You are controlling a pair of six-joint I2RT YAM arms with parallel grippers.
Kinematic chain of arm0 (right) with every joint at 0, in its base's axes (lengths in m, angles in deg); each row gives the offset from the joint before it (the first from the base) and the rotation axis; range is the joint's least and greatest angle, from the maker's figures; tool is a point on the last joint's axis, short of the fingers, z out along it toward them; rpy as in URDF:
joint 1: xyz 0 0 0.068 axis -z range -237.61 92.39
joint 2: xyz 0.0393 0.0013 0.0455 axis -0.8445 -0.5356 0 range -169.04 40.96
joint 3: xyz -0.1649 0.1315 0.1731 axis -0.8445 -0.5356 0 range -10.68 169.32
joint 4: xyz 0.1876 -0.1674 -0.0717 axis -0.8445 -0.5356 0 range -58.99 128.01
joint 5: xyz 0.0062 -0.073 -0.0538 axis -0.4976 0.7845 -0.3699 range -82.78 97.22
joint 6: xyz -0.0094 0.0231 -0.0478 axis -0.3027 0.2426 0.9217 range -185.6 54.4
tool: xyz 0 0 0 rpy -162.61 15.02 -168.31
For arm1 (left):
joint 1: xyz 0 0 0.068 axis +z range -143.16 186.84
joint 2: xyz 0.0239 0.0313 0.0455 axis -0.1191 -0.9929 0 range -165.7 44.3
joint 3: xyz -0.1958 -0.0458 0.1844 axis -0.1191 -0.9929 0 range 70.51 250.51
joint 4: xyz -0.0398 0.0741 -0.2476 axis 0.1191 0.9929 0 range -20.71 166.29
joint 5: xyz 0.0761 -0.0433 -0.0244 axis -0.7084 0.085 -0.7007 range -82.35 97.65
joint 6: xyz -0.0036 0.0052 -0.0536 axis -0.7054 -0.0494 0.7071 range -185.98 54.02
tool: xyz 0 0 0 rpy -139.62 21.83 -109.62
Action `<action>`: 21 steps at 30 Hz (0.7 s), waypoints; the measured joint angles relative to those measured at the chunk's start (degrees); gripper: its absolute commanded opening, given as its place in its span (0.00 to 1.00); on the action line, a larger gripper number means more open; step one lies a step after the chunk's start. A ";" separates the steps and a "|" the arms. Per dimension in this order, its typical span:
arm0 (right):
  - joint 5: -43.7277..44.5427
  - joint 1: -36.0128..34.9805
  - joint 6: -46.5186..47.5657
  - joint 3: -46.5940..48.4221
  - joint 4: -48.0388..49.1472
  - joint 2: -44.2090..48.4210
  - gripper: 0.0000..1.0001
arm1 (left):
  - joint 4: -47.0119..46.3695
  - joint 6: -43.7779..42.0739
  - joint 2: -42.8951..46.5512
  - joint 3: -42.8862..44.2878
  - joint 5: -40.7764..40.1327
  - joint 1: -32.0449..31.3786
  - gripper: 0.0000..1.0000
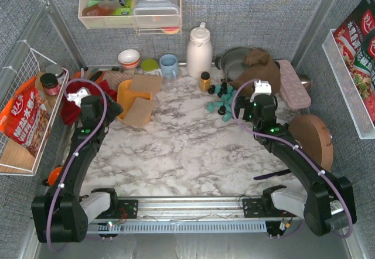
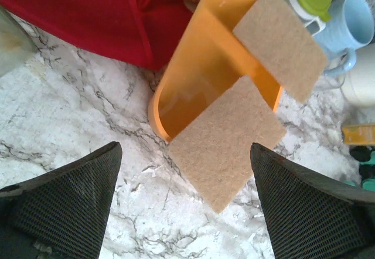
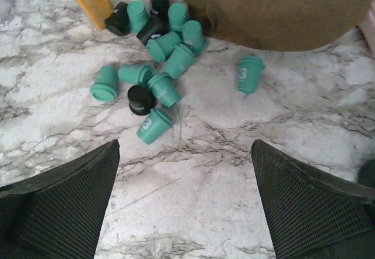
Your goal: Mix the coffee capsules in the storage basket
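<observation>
Ten teal and four black cone-shaped plastic coffee capsules (image 3: 164,65) lie far right, countable only in the right wrist view. One shallow orange plastic storage basket (image 2: 199,54), far left, carries two tan pads (image 2: 228,136). The left gripper (image 2: 184,147) and right gripper (image 3: 184,145) gape empty.

A white 3 marks the small teal cone-shaped plastic capsule (image 3: 153,125) nearest the camera and the lone teal capsule (image 3: 250,74) off right. Chinese print on the orange-red snack bag (image 1: 23,121) and red packets (image 1: 358,36) is illegible.

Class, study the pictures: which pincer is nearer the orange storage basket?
Left. The left pincer, open, hangs just short of the storage basket; the right pincer, open, is across the table, over the loose coffee capsules.
</observation>
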 measured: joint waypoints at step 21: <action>-7.28 -4.55 5.77 2.97 -2.21 -6.32 0.99 | -2.93 -7.91 -11.89 -2.23 -0.57 -6.67 0.76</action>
